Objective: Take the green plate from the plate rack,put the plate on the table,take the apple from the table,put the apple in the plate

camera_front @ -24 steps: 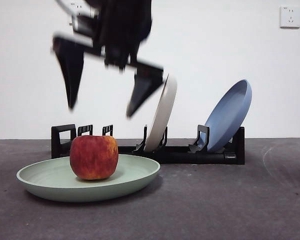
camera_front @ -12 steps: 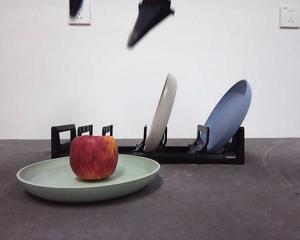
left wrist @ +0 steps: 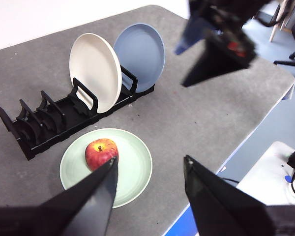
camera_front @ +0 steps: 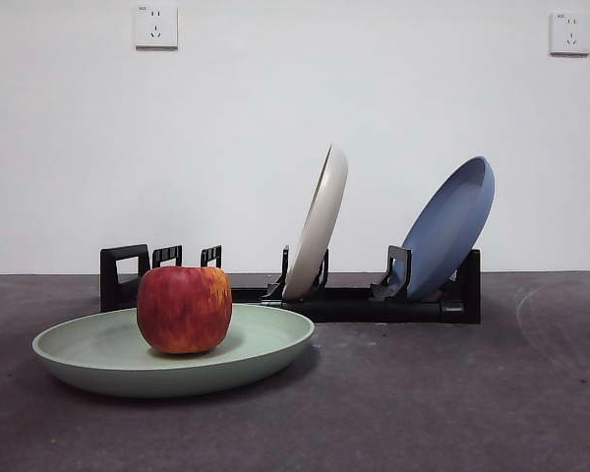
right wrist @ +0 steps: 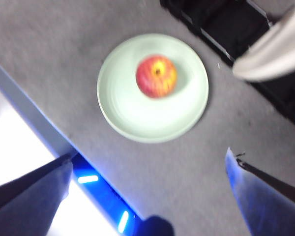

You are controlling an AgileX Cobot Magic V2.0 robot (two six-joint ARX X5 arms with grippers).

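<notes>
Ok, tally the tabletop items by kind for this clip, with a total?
Plates: 3 – green plate, cream-white plate, blue plate
Apples: 1 – apple, on the green plate
Plate racks: 1 – plate rack
Total: 5

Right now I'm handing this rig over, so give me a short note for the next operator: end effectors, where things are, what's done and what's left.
Left end effector: partly open, empty, high above the table.
Right end effector: open, empty, also high above the plate; out of the front view.
The green plate lies flat on the table in front of the plate rack.
The apple sits in the green plate.
The cream-white plate and the blue plate lean in the rack.
Done: plate out and set down, apple placed in it.
Left: nothing of the job that I can see; both arms look clear.
</notes>
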